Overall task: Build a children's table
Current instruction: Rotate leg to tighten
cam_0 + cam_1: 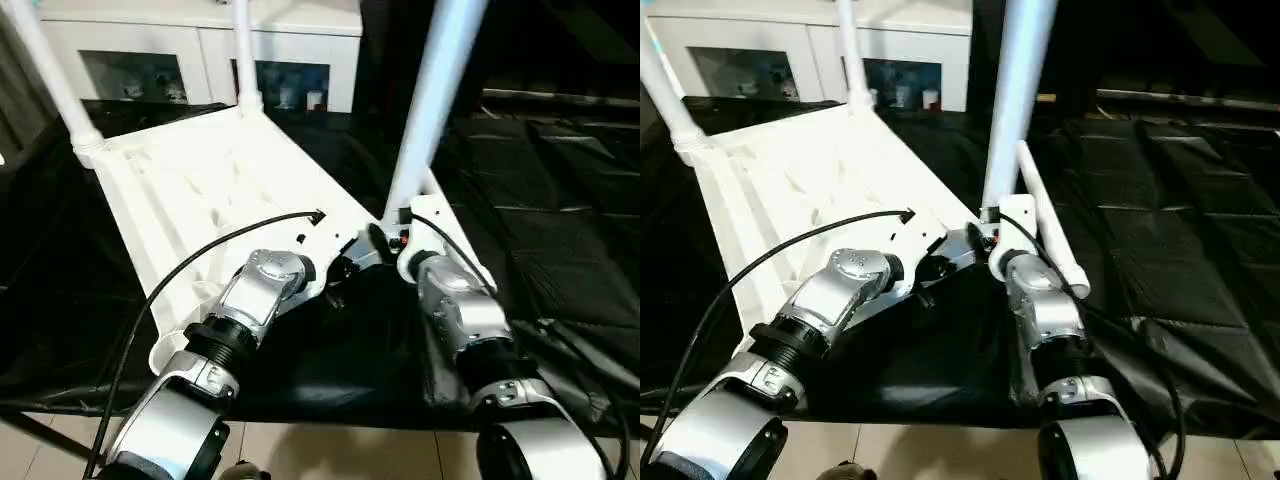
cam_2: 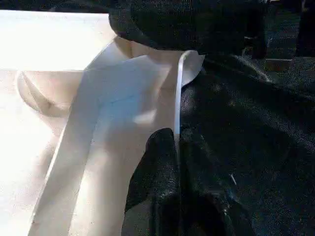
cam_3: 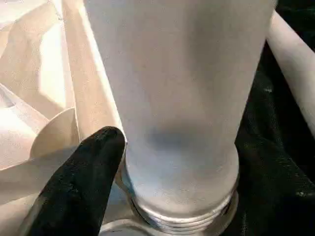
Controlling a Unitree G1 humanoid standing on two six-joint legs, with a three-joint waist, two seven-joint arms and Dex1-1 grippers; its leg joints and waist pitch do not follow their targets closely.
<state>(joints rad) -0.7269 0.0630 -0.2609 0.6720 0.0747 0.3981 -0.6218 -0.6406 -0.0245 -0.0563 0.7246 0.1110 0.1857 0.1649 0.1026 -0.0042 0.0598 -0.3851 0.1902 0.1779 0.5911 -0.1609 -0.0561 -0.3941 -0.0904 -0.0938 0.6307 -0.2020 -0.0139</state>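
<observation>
**Both claws at the near corner of the upturned tabletop**

The white tabletop (image 1: 210, 190) lies ribbed side up on the black-covered bench (image 1: 560, 200), in front of a white glass-door cabinet (image 1: 200, 60). Three legs stand in its corner sockets, the near-right leg (image 1: 435, 100) tallest in view; a fourth leg (image 1: 1050, 225) lies on the cover just beside it. The left claw (image 2: 174, 162) is pinched narrow on the tabletop's thin rim. The right claw (image 3: 167, 196) stands wide around the near-right leg's base, one finger (image 3: 83, 182) beside it.
</observation>
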